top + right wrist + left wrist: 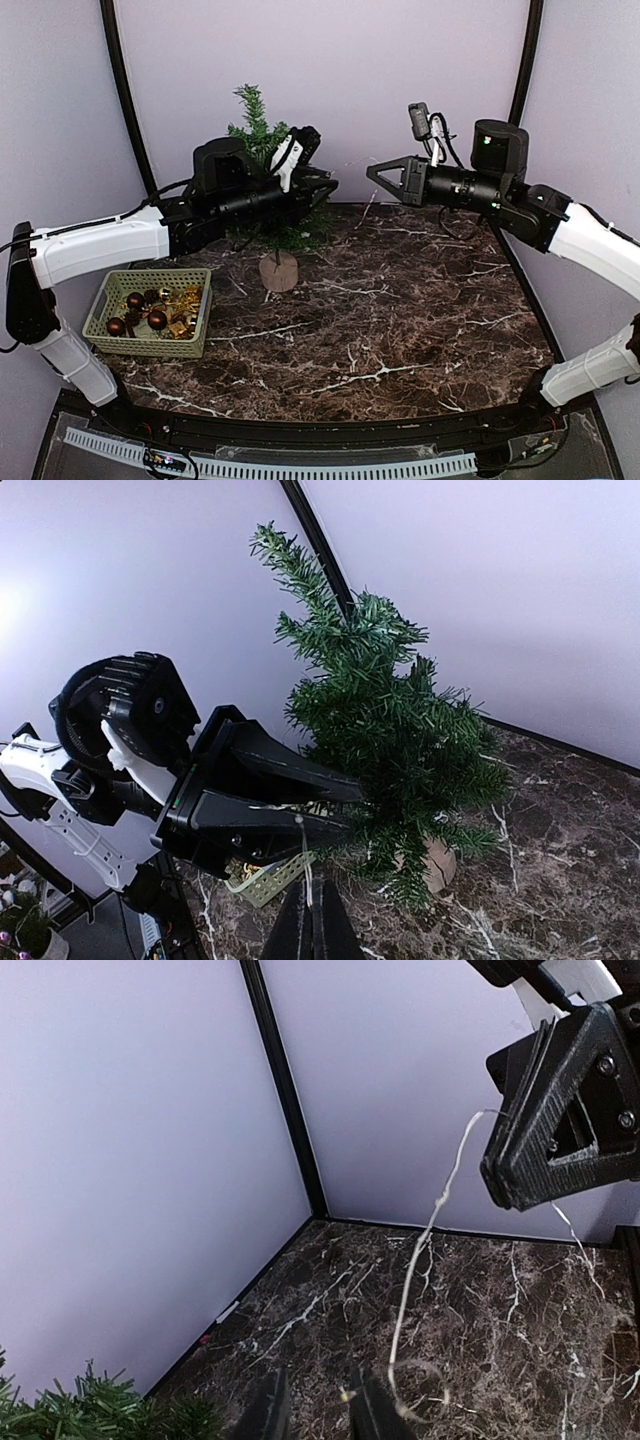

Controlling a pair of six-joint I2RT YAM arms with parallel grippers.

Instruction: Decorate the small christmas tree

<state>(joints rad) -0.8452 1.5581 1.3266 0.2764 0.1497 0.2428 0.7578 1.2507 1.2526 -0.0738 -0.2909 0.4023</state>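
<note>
Right of the small dark-green bristly christmas tree (262, 130), which stands at the back of the dark marble counter (420, 330), the right gripper (372, 172) is clamped on a thin pale wire (425, 1230) that is plainest in the wrist views. Beside the tree's branches, the left gripper (322, 190) shows narrowly parted jaws.

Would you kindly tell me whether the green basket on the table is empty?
No, the green basket holds dark round baubles and gold ornaments.
</note>
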